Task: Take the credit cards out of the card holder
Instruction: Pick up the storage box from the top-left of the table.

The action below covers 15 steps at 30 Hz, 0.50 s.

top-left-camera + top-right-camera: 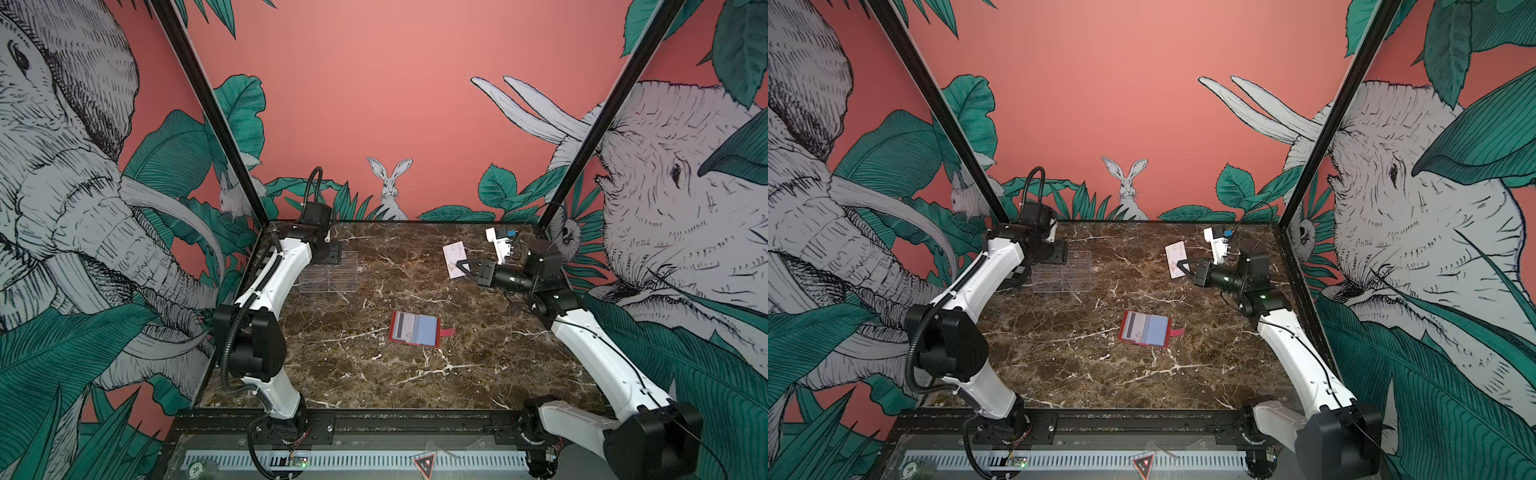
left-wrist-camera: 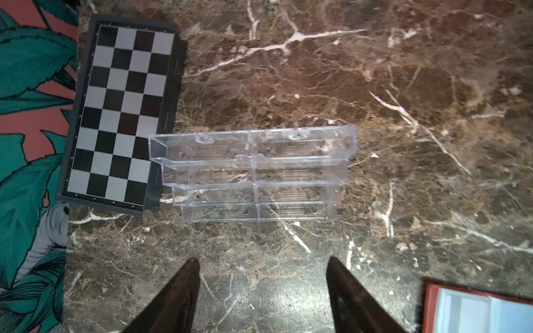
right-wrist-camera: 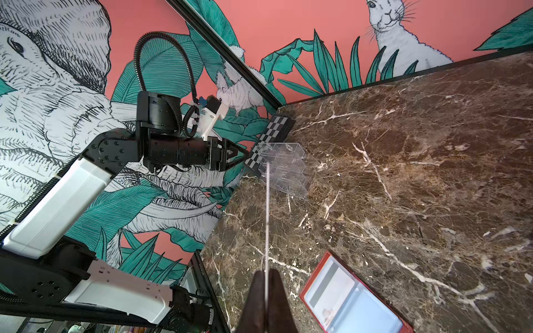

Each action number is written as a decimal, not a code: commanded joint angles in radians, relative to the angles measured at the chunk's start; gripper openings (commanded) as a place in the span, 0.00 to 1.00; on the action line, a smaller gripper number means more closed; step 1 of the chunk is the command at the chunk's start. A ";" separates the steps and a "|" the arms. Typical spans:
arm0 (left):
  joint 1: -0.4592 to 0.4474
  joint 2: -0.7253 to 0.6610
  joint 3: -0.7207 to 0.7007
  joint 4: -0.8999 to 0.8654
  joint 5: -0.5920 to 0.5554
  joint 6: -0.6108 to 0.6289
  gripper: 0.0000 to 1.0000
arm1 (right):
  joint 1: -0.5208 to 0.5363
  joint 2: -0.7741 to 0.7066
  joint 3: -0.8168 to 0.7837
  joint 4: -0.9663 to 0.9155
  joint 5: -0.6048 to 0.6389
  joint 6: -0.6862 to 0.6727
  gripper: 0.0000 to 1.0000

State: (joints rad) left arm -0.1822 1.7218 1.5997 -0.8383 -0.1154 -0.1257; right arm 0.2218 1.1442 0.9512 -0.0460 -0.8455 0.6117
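My right pincer [image 1: 459,262] is pressed together on one credit card [image 1: 454,258]. It pinches the card at one long edge. In my right wrist view the card [image 3: 268,216] shows only as a thin line coming out between the two dark fingers [image 3: 277,291]. This pincer is behind the card holder [image 1: 414,328] and to its right side, well apart from it.

The card holder lies open and flat on the tabletop [image 1: 374,374], with its red cover down and the pale blue sleeves up. Its small pinkish-red snap tab [image 1: 448,331] points out from its right edge. In the left sleeve of the holder sits a second card [image 1: 403,325], with a dark grey stripe on it.

My left pincer [image 2: 262,261] is spread, and between its fingers I see only bare tabletop. It hangs behind the card holder and far to its left. From my left wrist view only a corner of the holder [image 2: 476,308] is visible. Just in front of this pincer stands a clear rack [image 2: 251,173] with stepped rows. A checkered board [image 2: 121,115] lies against the rack, on the side away from the card holder.
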 commanded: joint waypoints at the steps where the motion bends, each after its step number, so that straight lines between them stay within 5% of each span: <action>1: 0.040 0.031 0.032 0.022 0.068 0.019 0.67 | 0.004 0.012 0.030 0.014 0.004 -0.014 0.00; 15: 0.070 0.233 0.137 0.081 0.110 -0.003 0.62 | 0.018 0.049 0.036 0.041 0.002 0.006 0.00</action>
State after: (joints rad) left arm -0.1150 1.9553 1.6966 -0.7677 -0.0200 -0.1253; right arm 0.2321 1.1889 0.9646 -0.0475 -0.8452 0.6170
